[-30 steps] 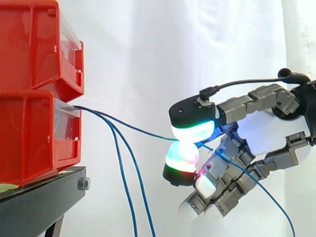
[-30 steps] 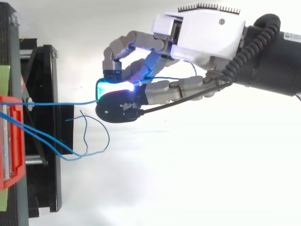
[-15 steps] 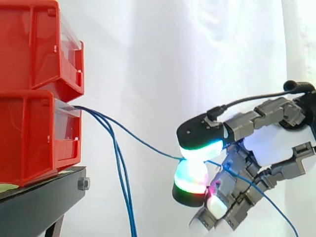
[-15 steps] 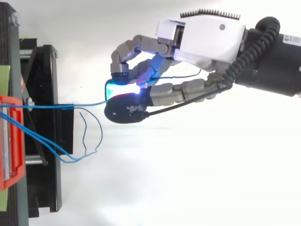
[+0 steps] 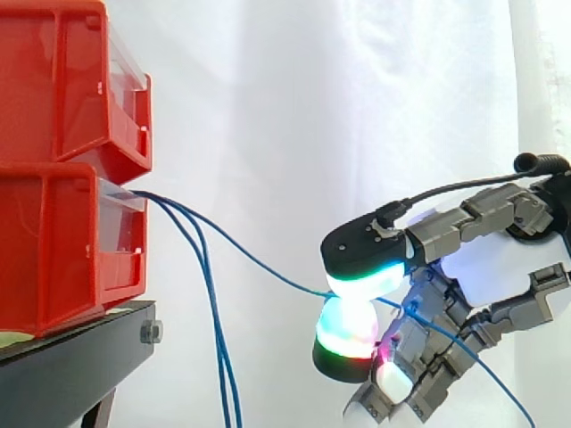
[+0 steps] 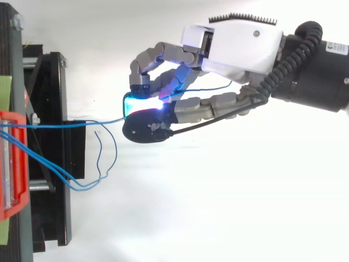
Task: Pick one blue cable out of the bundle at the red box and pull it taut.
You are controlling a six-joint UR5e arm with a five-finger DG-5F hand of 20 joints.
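the robot hand (image 5: pixel 500 267) is closed on one blue cable (image 6: pixel 103 120), pinching it between two glowing pads (image 5: pixel 366 281) to the right of the red box (image 5: pixel 53 241). the cable runs from the box's front opening down to the pinch in a nearly straight line, then trails off past the fingers. the other blue cables (image 5: pixel 214 330) hang loose from the same opening, beside the black stand (image 5: pixel 71 357).
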